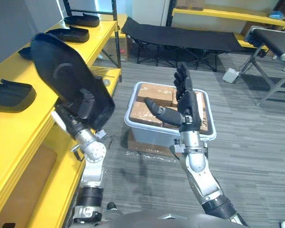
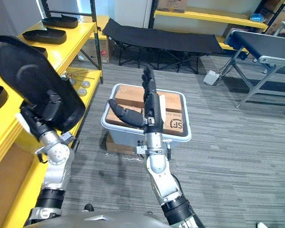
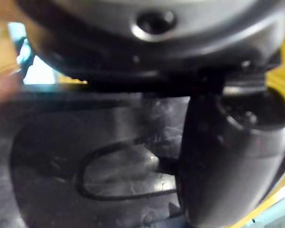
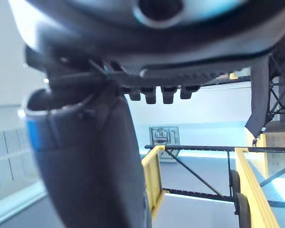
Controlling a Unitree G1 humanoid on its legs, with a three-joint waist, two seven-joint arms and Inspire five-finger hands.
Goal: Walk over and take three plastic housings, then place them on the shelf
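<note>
A large black plastic housing point(image 1: 61, 76) is held up, tilted, over the edge of the yellow shelf point(image 1: 19, 133). My left hand point(image 1: 85, 107) is shut on its lower end, and the thumb point(image 3: 228, 156) presses its dark surface point(image 3: 109, 156) in the left wrist view. More black housings lie on the shelf top: one at the near left point(image 1: 9, 94) and three further back point(image 1: 69, 33) point(image 1: 81, 20). My right hand point(image 1: 185, 102) stands upright and open above the bin, fingers straight and holding nothing.
A grey bin point(image 1: 147, 130) of brown boxes sits on the floor straight ahead. A black cot point(image 1: 180, 35) stands behind it. A conveyor table point(image 1: 275, 40) is at the far right. Small round parts lie on the lower shelf point(image 2: 80, 83).
</note>
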